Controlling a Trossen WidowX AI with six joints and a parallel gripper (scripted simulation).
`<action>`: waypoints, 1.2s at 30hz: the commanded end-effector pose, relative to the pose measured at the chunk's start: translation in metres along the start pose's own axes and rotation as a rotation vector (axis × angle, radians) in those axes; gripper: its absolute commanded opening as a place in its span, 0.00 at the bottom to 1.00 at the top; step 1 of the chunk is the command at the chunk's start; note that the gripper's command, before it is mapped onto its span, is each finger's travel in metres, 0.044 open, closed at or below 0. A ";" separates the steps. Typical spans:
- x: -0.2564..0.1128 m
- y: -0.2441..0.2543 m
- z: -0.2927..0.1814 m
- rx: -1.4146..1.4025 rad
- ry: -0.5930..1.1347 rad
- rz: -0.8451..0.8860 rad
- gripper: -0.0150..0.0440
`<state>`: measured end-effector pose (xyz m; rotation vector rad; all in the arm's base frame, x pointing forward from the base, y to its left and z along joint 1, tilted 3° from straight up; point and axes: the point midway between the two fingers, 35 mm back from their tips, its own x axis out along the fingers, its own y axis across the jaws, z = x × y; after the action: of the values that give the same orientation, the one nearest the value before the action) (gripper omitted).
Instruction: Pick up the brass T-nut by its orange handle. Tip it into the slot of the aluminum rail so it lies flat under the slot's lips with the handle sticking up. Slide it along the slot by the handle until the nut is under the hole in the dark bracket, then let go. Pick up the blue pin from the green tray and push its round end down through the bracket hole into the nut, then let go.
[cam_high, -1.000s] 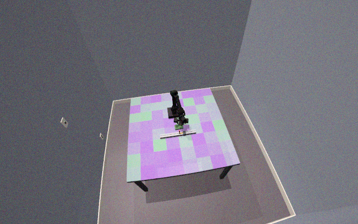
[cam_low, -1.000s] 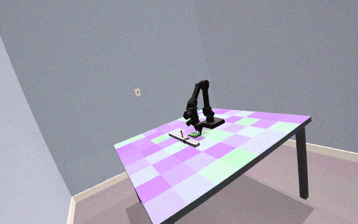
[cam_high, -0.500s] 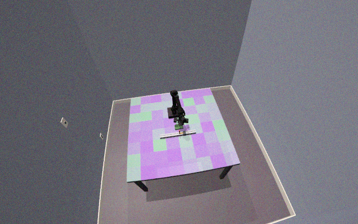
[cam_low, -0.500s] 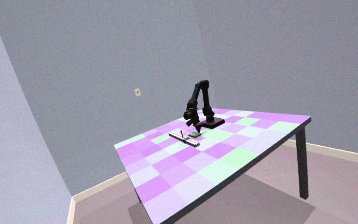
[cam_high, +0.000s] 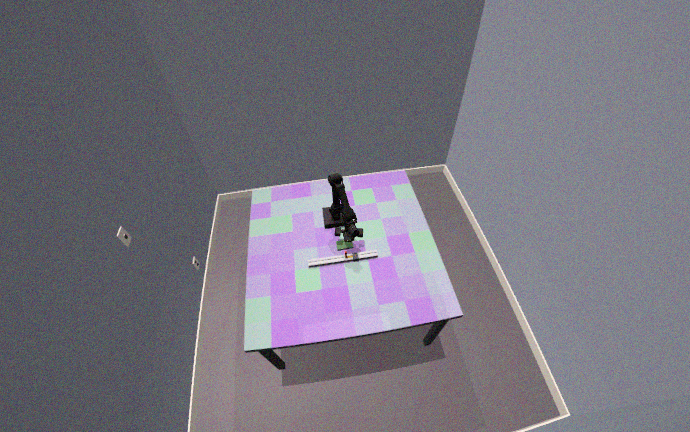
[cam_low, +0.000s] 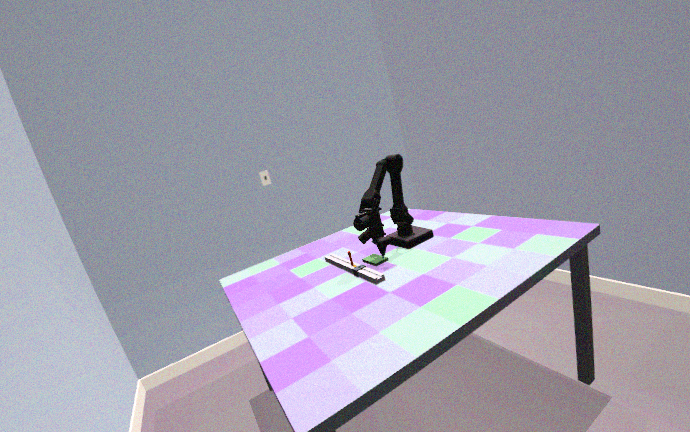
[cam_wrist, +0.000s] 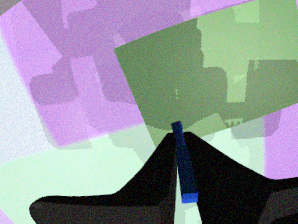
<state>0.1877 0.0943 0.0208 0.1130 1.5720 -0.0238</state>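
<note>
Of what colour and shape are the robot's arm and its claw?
The black, jointed robot arm has slim links, bulkier joints and a dark, flat, squarish base. The black claw has two wedge-like fingers that narrow towards their tips. No markings are readable.

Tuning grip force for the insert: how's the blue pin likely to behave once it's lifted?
The blue pin is slim and straight-sided, so probably stiff, with little flex. It looks light, given how thin it is. The gripper pinches it between narrow fingertips, so it might pivot if its end catches on something.
</note>
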 end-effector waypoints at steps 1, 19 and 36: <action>-0.004 0.000 0.001 0.005 -0.002 -0.003 0.00; -0.030 0.001 0.001 0.002 0.000 -0.001 0.00; -0.075 0.002 0.000 0.005 -0.002 -0.003 0.00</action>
<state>0.1887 0.0925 0.0920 0.1217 1.5684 -0.0299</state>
